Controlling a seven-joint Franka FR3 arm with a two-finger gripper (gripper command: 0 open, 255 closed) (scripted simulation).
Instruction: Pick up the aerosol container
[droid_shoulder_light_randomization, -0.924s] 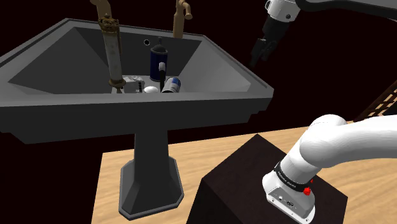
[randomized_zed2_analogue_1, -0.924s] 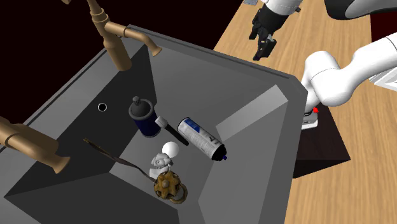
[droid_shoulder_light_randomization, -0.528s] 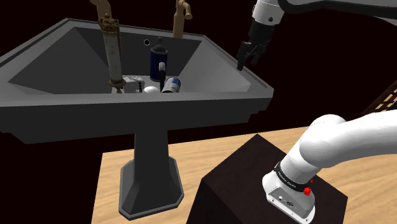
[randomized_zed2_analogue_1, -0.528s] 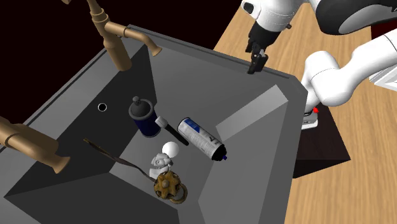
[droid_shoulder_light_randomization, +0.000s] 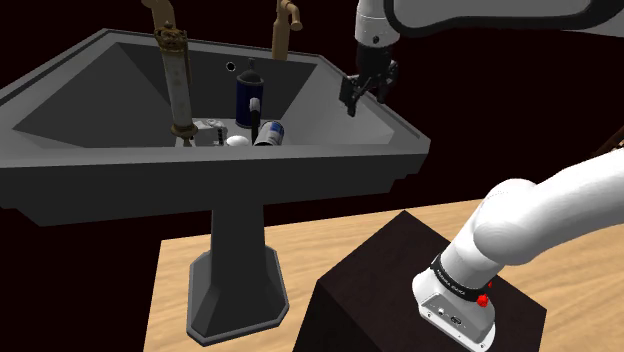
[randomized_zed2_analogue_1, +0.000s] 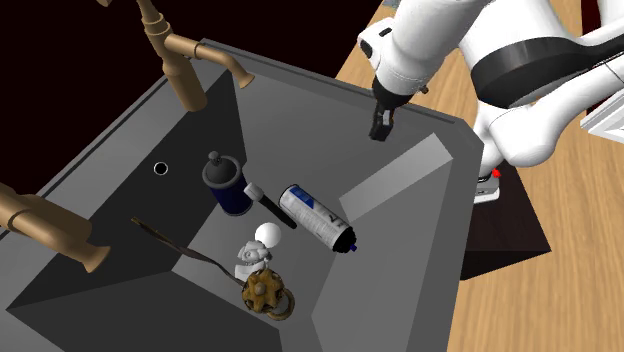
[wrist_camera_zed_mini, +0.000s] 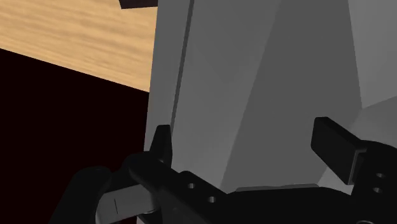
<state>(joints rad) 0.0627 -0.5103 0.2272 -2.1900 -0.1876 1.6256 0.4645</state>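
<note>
The dark pedestal sink (droid_shoulder_light_randomization: 120, 170) held everything in the floor of its basin, so the white arm (droid_shoulder_light_randomization: 520, 225) reached in from the stand over the sink's nearest edge. The end effector (randomized_zed2_analogue_1: 380, 128) hung above the sloping wall just inside that edge, fingers released and wide apart with nothing between them, probably made ready for a grasp. Well apart from it, near the basin's back wall, stood an upright dark-blue can (randomized_zed2_analogue_1: 227, 185). Just beside it, a white can (randomized_zed2_analogue_1: 315, 215) lay on its side. Either could be the aerosol container. Both sat untouched.
</note>
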